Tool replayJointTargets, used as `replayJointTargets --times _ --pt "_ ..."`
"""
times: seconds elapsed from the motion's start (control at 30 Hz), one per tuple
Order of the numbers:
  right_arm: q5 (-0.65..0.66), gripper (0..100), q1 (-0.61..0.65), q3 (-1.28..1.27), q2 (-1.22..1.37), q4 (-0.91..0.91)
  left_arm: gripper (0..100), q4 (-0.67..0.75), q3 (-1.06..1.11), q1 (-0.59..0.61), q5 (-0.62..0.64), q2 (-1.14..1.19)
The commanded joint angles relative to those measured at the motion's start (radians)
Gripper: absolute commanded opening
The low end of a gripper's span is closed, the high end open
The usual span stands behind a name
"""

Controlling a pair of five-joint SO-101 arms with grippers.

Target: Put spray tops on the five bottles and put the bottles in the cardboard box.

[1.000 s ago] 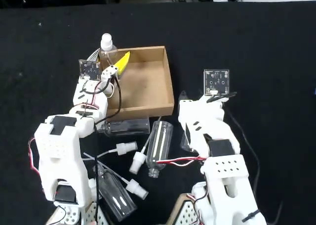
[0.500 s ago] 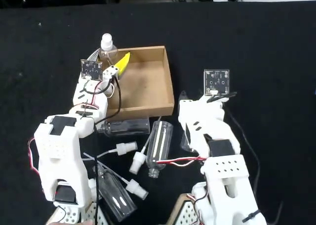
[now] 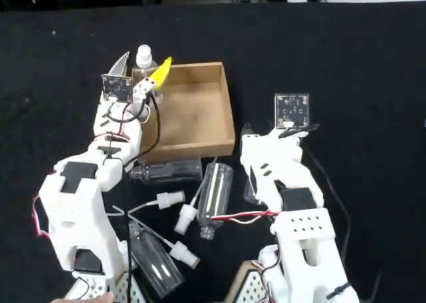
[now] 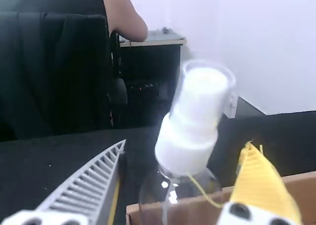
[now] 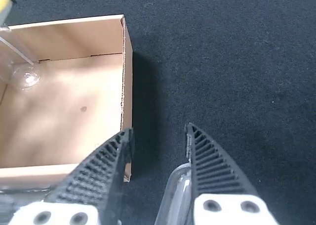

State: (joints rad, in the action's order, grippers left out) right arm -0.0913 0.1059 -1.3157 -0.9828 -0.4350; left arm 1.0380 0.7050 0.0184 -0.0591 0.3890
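A clear bottle with a white spray top (image 3: 143, 55) (image 4: 193, 118) stands upright in the far left corner of the cardboard box (image 3: 223, 106); its base (image 5: 26, 78) rests on the box floor. My left gripper (image 3: 148, 58) (image 4: 185, 146) is open, its grey and yellow fingers on either side of that bottle. Three uncapped bottles (image 3: 168, 171) (image 3: 216, 195) (image 3: 156, 263) lie on the black table in front of the box, with three loose spray tops (image 3: 170, 198) (image 3: 186, 216) (image 3: 183, 253) among them. My right gripper (image 5: 158, 131) is open beside the box's right wall, above another clear bottle (image 5: 176, 194).
The box (image 5: 123, 71) has plenty of bare floor and holds only the one bottle. Black table (image 3: 346, 63) stretches right of and beyond the box. The lying bottles and tops crowd the gap between the two arm bases.
My left gripper has stayed open and risen a little, the arm shifting slightly away from the box. The right arm has not moved.
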Motion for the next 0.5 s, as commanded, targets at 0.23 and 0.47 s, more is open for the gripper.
replayJointTargets --times 0.23,0.47 --pt "-0.003 13.8 -0.026 0.008 -0.022 0.023 32 -0.003 -0.035 -0.002 -0.057 -0.118" --pt "-0.003 13.8 -0.026 0.008 -0.022 0.023 32 -0.08 -0.042 -0.015 -0.054 -0.281"
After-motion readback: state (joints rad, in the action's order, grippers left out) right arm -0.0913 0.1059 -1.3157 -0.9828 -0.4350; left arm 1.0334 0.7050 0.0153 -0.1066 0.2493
